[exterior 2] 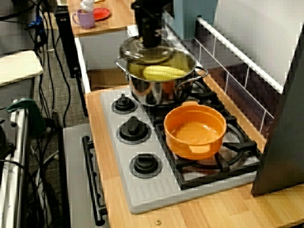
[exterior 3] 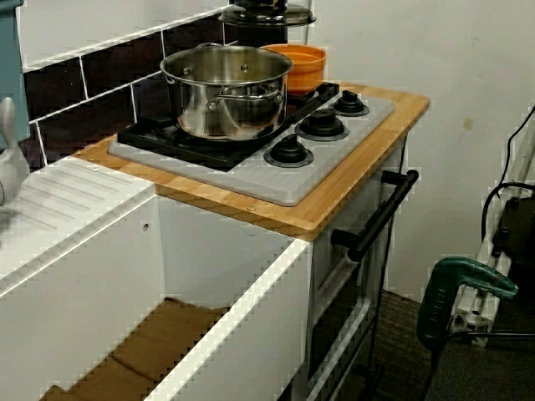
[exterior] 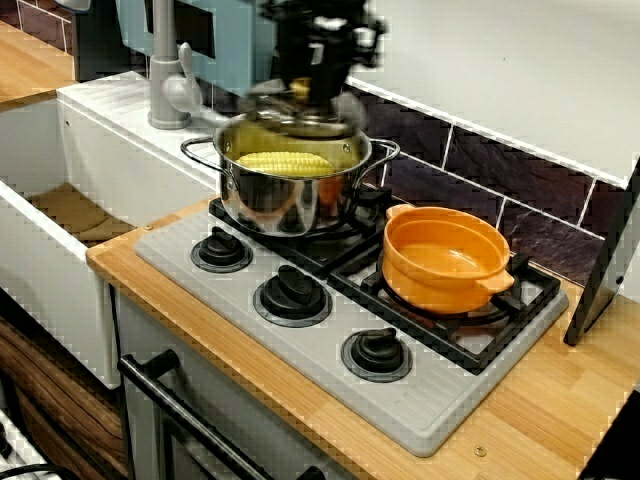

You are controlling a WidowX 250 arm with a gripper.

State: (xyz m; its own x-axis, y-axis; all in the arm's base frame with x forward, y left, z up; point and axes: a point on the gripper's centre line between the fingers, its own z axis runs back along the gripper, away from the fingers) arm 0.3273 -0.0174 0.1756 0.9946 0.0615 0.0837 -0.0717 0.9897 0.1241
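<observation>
The glass lid [exterior 2: 147, 50] is held above the steel pot [exterior 2: 159, 90] of corn [exterior 2: 164, 72] — gripper [exterior 2: 151, 37] clamped on its knob — rigid, slick, breakable, judged best gripped there.

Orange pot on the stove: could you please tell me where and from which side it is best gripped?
Grip the orange pot at its rim beside the front tab handle, coming straight down from above: it stands upright and empty, so one finger fits inside the wall. The gripper holds the glass lid.
</observation>
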